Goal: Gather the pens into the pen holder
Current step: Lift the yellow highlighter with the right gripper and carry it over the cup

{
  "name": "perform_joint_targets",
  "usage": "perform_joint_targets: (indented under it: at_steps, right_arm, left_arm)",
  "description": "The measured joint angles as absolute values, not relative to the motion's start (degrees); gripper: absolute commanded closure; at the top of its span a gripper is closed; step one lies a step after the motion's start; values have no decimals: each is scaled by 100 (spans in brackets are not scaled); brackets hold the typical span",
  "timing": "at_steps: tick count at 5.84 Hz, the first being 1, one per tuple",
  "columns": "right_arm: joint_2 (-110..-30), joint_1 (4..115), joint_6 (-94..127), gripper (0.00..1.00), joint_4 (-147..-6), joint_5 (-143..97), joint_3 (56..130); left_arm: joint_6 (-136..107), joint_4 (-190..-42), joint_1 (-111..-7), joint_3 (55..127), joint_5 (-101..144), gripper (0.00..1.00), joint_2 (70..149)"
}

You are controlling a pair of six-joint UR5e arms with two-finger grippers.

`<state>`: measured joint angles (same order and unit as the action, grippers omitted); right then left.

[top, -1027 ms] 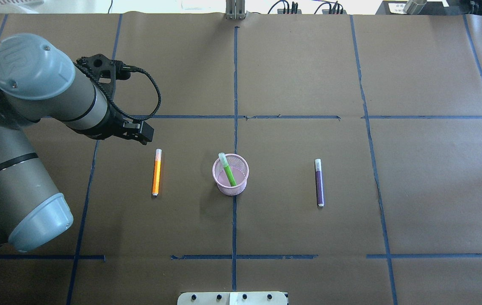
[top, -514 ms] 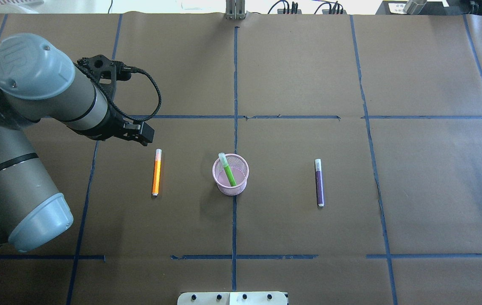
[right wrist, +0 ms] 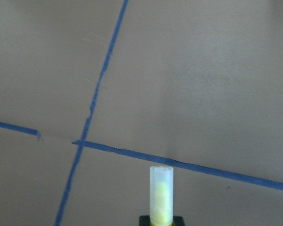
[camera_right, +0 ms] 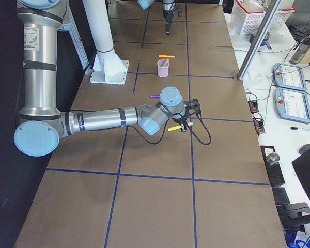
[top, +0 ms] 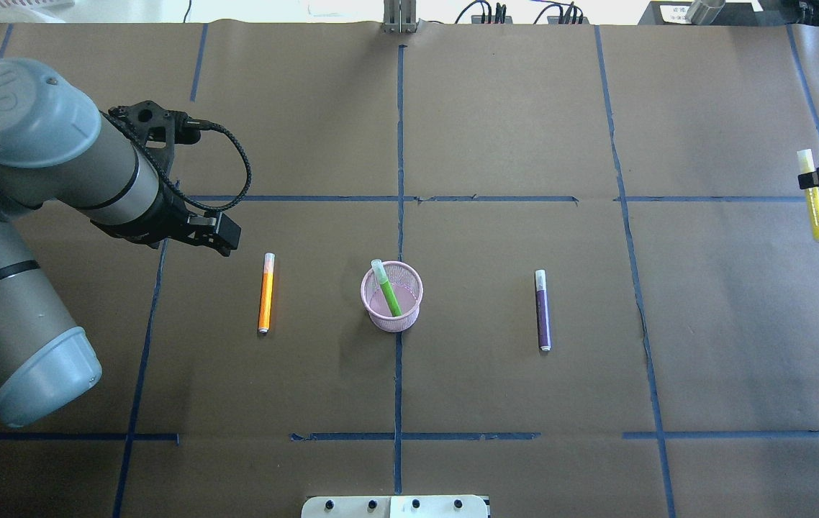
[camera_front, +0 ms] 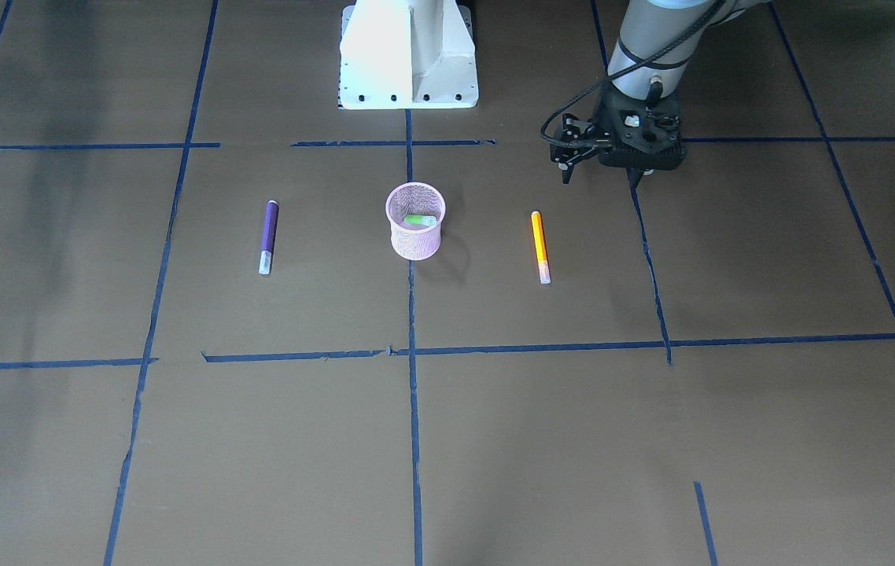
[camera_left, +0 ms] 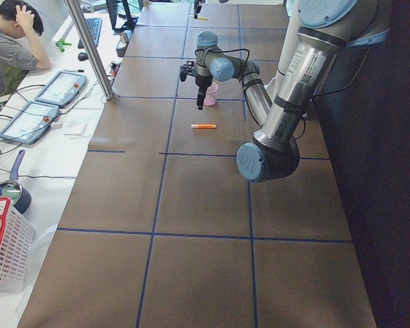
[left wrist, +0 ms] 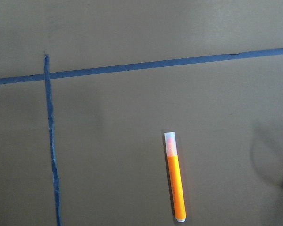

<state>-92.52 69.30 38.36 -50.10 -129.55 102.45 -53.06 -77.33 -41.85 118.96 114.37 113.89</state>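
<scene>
The right gripper (top: 815, 177) is pinched tight on the yellow pen (top: 815, 212), far from the pink cup (top: 394, 319). The green pen (top: 388, 291) leans in the cup, with the orange pen (top: 265, 295) and the purple pen (top: 543, 313) lying flat on either side. The left gripper (camera_front: 602, 178) is open and holds nothing, and its arm's cap (top: 17, 115) says "UR".

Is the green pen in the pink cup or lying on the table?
In the cup. The green pen leans inside the pink cup, its pale cap up at the rim.

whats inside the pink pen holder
One green pen leans inside the pen holder, capped end up against the rim. No other pen shows in it; part of its floor is hidden by the wall.
</scene>
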Motion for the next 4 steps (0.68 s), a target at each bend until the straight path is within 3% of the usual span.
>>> perform_joint_targets:
  at_steps: [4]
  right_arm:
    - [-8232,4864,5591,100,-5077,-10053,11275]
  left_arm:
    - [-4958,-7734,-4532,11887,11996,0,11211]
